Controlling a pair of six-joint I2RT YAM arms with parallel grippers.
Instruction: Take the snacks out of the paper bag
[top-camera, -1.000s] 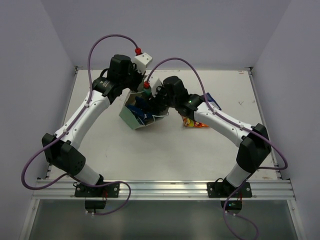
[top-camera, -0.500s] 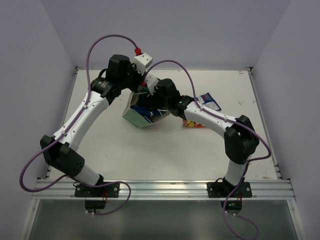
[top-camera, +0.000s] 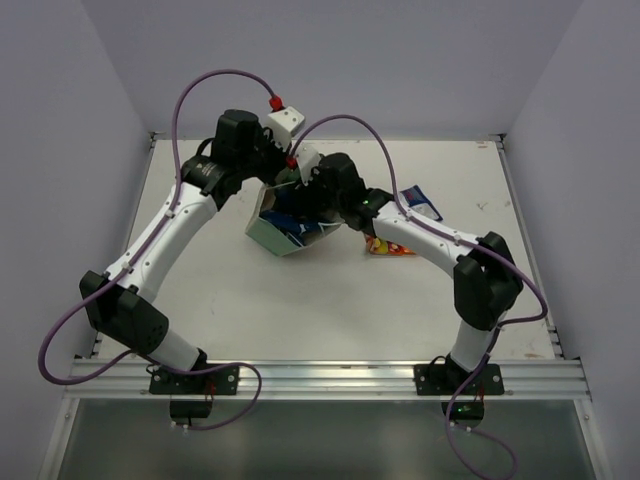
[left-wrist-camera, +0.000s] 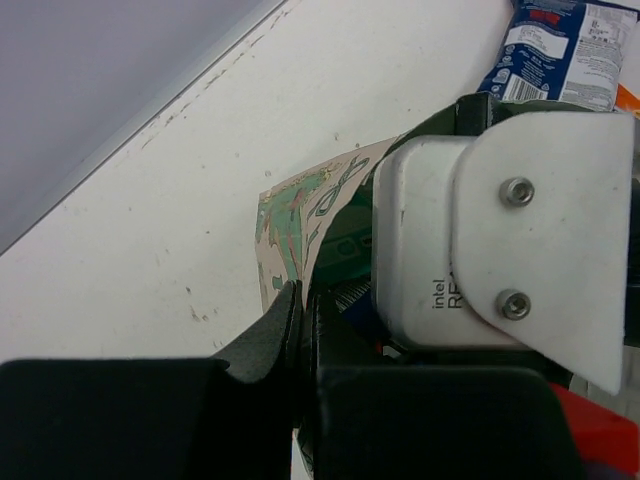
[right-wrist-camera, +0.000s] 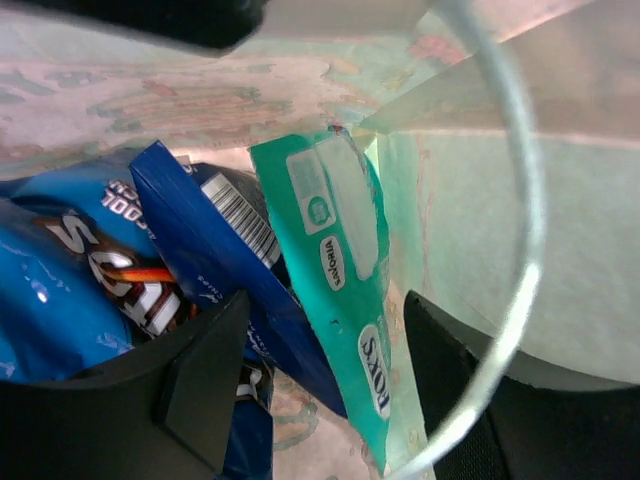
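Note:
The mint green paper bag lies tilted at the table's middle, its mouth facing right. My left gripper is shut on the bag's rim, holding it. My right gripper is open inside the bag, with its fingers on either side of a teal-green packet and a dark blue packet. More blue packets lie at the left inside. Outside the bag, a blue packet and an orange-red-yellow packet lie on the table to the right.
The bag's thin handle loops across the right wrist view. White walls enclose the table; a metal rail runs along its near edge. The right wrist camera housing fills much of the left wrist view.
My right gripper has moved slightly deeper into the bag's mouth. The bag has shifted slightly. The left arm holds the rim as before.

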